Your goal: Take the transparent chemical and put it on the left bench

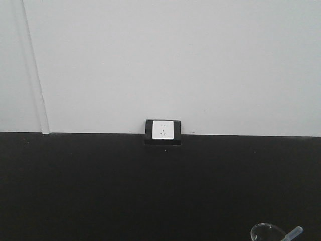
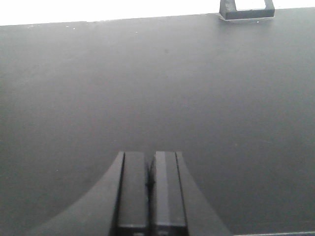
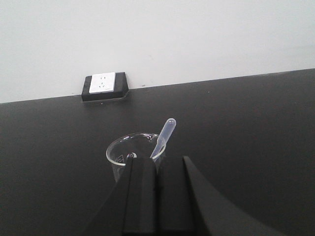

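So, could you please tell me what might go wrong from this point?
The right gripper looks shut and is still short of the transparent chemical; pushing forward like this could shove or tip it. The dropper leans loose over the rim, so it could get knocked out or snagged during a grasp.

We record soft, even room light, with no hard shadows on the black worktop (image 1: 100, 191). Left wrist view: white wall (image 2: 123, 10) blown out, worktop washed grey by sheen. Small glints on the transparent chemical (image 3: 129, 147). All views grainy, slightly soft — front view darkest
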Motion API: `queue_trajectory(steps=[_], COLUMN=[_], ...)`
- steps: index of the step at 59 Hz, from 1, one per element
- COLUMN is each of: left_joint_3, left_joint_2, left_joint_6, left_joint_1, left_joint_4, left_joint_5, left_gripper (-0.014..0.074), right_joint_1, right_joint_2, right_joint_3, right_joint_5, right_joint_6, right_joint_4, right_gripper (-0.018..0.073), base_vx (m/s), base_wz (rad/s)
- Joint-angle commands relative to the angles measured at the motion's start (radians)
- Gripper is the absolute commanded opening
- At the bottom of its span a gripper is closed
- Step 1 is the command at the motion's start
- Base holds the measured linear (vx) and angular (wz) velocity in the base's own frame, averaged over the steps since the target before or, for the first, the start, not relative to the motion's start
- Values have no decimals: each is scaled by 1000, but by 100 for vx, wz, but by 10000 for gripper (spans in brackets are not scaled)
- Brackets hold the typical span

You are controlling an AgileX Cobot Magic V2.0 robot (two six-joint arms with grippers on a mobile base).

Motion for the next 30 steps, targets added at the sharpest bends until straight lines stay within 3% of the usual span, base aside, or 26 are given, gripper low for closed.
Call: queue_trajectory(steps=[1,20,30], left_joint_3=[16,16,16], left_joint_2=[-19,-19,-19], left_joint_6=[-8,-8,-8], left_joint_1=[-2,-2,-2], left_joint_4=[-1,-1,-1], left_joint_5=[-78,-78,-78], left_gripper=[-3,-3,-3], right_joint_1=[-3,-3,-2], right_joint_2=[-12,-12,-12], right_joint_3=[6,6,-7], right_joint_5=[-82,-83,-182], right_joint_6=[-3,-3,-2], right_joint_4=[-6,0,23], right_gripper=[-3,-3,-3], base_vx=[0,0,0], base_wz=[0,0,0])
